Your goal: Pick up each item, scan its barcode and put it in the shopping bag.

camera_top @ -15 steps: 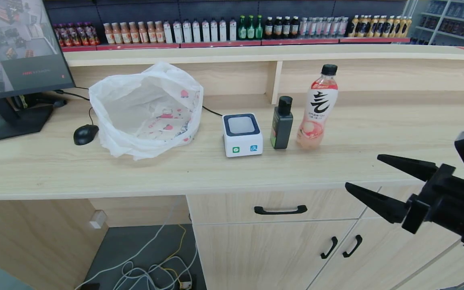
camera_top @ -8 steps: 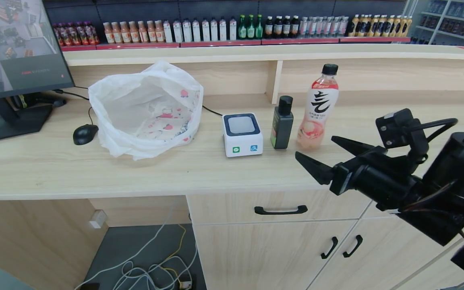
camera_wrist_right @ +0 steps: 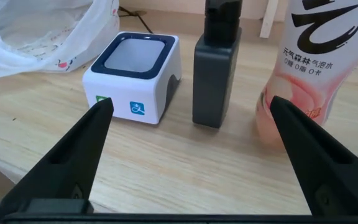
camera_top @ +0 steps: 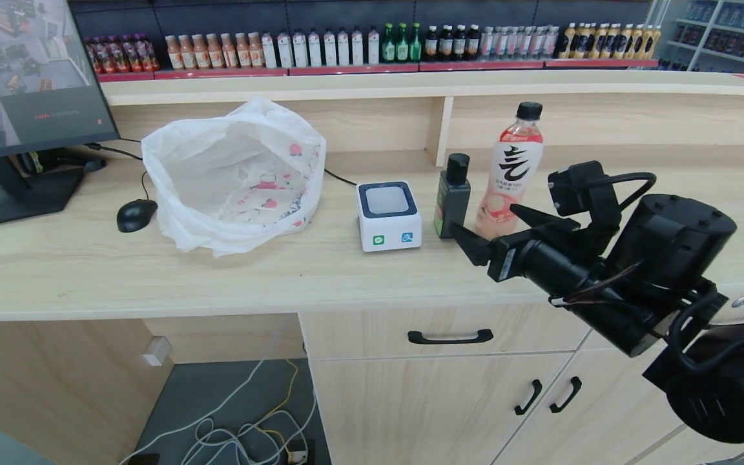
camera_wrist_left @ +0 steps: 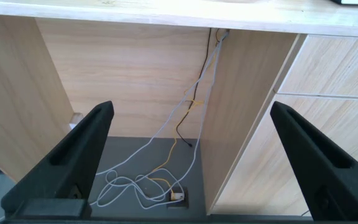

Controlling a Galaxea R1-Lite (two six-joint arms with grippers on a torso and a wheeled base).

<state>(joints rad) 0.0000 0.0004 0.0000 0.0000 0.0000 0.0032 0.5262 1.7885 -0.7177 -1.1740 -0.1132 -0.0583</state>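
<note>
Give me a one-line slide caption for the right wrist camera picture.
Open right gripper faces the white scanner, dark bottle and pink drink bottle on the wooden counter.

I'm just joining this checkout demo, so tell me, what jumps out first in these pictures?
The right arm's open tool hangs over the counter, aimed at the tall pink drink bottle and the dark bottle beside it. Left of them sit the white scanner and the open shopping bag.

Pink bottle (camera_wrist_right: 309,74), dark bottle (camera_wrist_right: 216,81) — tops outside right wrist view
</note>
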